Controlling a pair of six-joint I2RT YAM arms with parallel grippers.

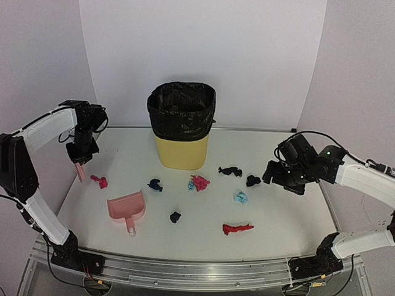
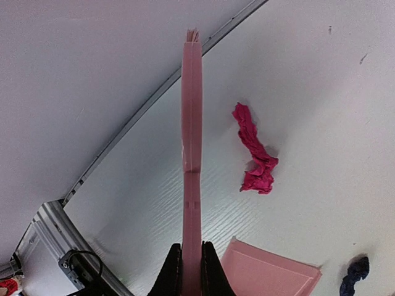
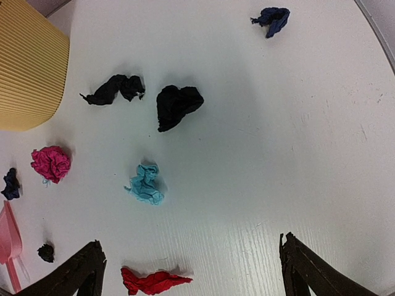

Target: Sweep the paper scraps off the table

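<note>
Paper scraps lie spread across the tabletop, none gathered yet. Nearest the front, a red strip sits to the left of the right claw, which hangs with its jaws spread wide and nothing in them. A teal wad and a black wad lie just beyond its fingertips. The pink dustpan rests loose, nearer than the left claw and to its right, held by neither arm. That claw is clamped tight on the handle of the pink brush, with a magenta scrap just right of the brush's far end. Farthest back stands the lined bin. The risk I see is that an unheld dustpan will likely skid when the brush pushes wads against it. Light crumpled paper may also flick past it or off the edge.
</note>
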